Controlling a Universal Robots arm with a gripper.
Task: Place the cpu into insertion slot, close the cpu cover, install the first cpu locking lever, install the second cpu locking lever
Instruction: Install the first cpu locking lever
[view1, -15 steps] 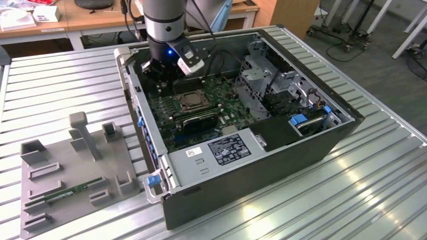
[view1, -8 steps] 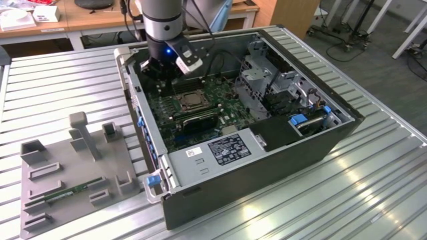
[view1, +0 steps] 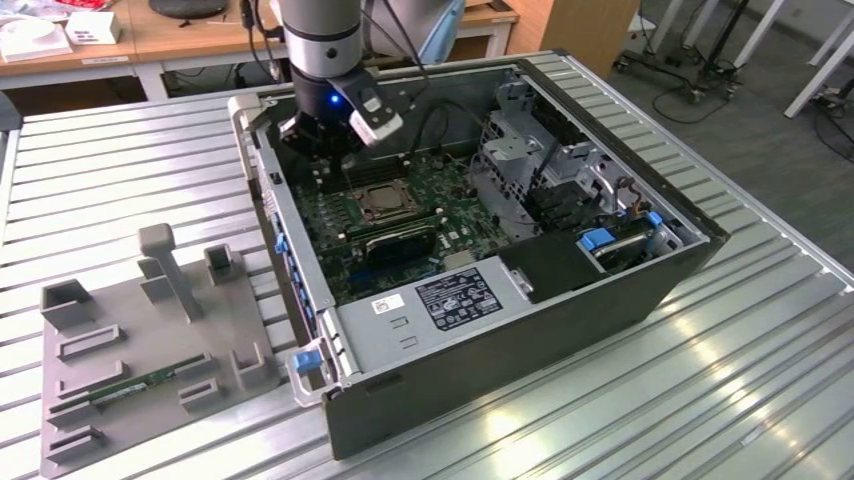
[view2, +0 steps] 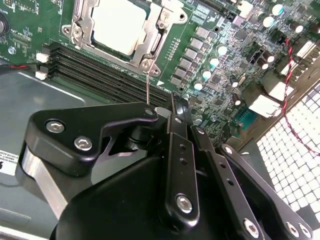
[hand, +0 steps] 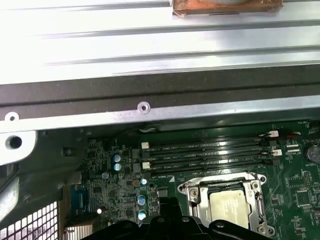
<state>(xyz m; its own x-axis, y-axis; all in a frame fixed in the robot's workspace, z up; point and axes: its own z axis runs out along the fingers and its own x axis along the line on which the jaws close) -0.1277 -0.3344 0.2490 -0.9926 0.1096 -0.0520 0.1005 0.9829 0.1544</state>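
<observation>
Item: cpu (view2: 117, 24), flat pale silvery square. I am seeing it lying in its socket on the green board (view2: 210, 75). The cpu cover (view2: 156, 36), a silvery frame, is lying flat around it. The gripper (view2: 176, 102) is hovering near the socket; it is closed.

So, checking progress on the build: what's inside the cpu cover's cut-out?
The cpu, pale metal face up, fills the opening of the cpu cover in the second wrist view. Whatever lies beneath the chip is covered.
</observation>
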